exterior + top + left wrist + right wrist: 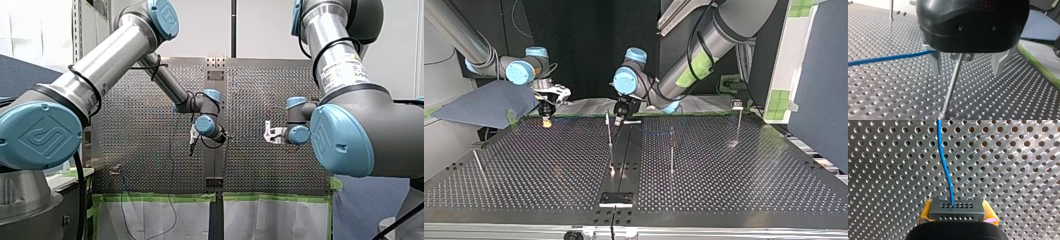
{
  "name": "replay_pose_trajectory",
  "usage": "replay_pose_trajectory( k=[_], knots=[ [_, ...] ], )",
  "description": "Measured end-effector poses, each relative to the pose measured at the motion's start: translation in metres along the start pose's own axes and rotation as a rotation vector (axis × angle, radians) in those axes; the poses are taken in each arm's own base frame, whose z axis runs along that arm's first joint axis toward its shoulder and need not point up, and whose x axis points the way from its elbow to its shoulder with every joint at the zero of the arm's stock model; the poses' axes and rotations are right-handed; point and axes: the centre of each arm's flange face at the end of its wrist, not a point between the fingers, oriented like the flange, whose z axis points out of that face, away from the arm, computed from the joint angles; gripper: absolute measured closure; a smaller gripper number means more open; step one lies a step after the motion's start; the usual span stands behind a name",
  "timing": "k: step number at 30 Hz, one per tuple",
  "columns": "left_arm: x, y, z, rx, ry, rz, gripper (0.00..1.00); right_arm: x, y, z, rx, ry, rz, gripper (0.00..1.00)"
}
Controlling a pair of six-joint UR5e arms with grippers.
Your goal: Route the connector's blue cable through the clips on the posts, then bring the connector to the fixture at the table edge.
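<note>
In the right wrist view my right gripper (958,216) is shut on a dark grey connector (956,206), yellow pads (926,211) on both its sides. The blue cable (944,160) leaves the connector's top face and runs ahead over the perforated table. In the left wrist view my left gripper (968,72) is open, its metal fingers (935,63) either side of a thin post (951,86). The blue cable (885,58) comes in from the side and ends behind one finger; the post's top is hidden by the gripper body. In the top view my left gripper (621,119) hangs over that post (609,131), and my right gripper (546,119) is at the far left.
Three more posts stand on the table in the top view: one at the middle (672,150), one at the far right (738,122), one at the near left (479,165). A dark fixture (616,199) sits at the near edge. A blue sheet (489,105) lies beside my right gripper.
</note>
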Motion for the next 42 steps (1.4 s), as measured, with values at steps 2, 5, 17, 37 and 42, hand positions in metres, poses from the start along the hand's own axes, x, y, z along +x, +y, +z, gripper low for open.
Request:
replay_pose_trajectory(
  k=[2,5,17,37,42],
  knots=[
    [0.004,0.001,-0.003,-0.001,0.003,0.002,0.0,0.0,0.0,0.0,0.0,0.0,0.0,1.0],
    [0.006,0.002,-0.008,-0.002,-0.003,0.001,0.0,0.0,0.0,0.0,0.0,0.0,0.0,1.0],
    [0.004,-0.006,-0.027,0.029,-0.008,0.021,0.0,0.0,0.0,0.0,0.001,-0.003,0.0,1.0],
    [0.012,-0.028,-0.045,0.057,-0.015,0.041,0.0,-0.001,-0.001,0.0,0.005,-0.005,0.002,1.0],
    [0.012,-0.031,-0.047,0.058,-0.015,0.041,0.0,-0.001,-0.001,0.0,0.005,-0.005,0.002,1.0]
  ],
)
